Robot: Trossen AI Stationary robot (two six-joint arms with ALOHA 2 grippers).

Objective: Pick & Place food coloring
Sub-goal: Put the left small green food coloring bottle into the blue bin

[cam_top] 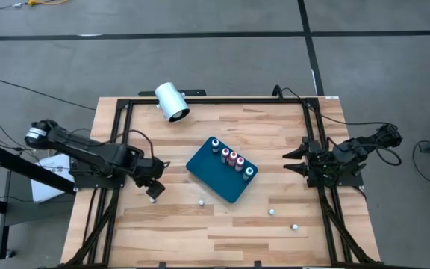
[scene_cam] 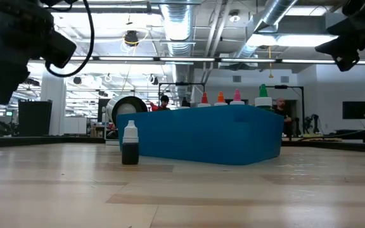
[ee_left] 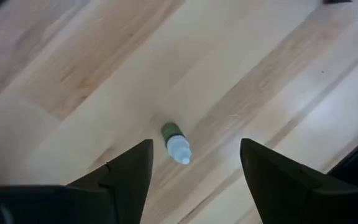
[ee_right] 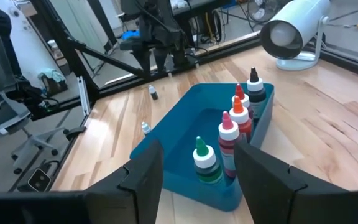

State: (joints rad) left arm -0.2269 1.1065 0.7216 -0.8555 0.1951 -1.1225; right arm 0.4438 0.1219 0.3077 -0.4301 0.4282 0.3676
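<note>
Left gripper (ee_left: 194, 163) open, hovering over tiny dark-bodied white-capped bottle (ee_left: 176, 143). Center jaws, drop straight, pinch body w/o tipping. Right gripper (cam_top: 295, 160) open, parked by table's right edge.

Teal-blue tray (cam_top: 213, 178) on pale striped wood table (cam_top: 275, 127). In the tray, food coloring bottles (ee_right: 229, 134): black, red, orange, pink, green tops. Beside the tray, a loose bottle (ee_left: 176, 142) with dark green body, white cap. White cylinder (cam_top: 172, 101) behind the tray. Black arms and frame.
</note>
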